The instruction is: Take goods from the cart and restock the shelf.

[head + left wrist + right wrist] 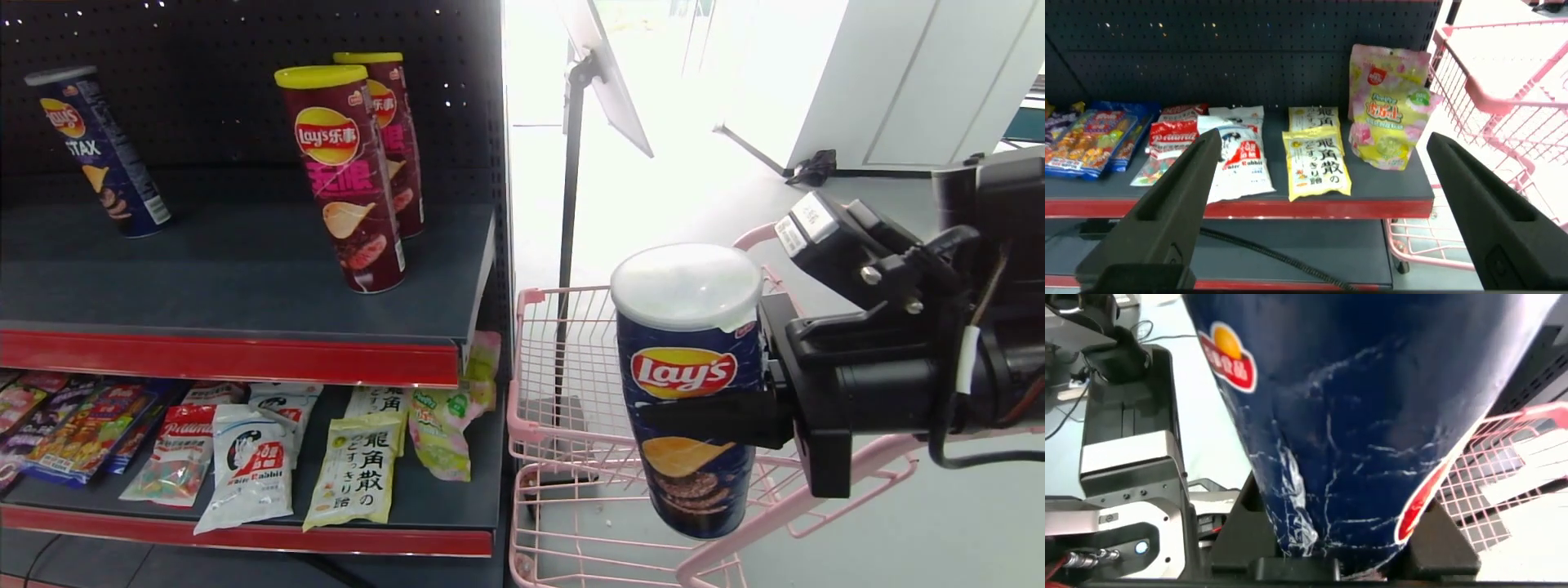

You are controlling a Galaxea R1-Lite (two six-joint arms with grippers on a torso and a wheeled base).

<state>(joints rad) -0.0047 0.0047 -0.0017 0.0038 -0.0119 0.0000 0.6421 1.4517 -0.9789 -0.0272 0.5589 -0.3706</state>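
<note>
Clenching the blue can (686, 359) round its middle, the right claw (718, 416) held it over the pink cart (563, 367), right of the shelf (245, 278) bearing three cans (351, 180), while the left claw (1315, 204) gaped before the lower snack bags (1315, 163)

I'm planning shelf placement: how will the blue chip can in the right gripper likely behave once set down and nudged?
The blue chip can is tall and narrow, so it probably tips easily. Being round, it would likely roll if toppled. Its skin looks creased, so it may dent under hard squeezing.
</note>
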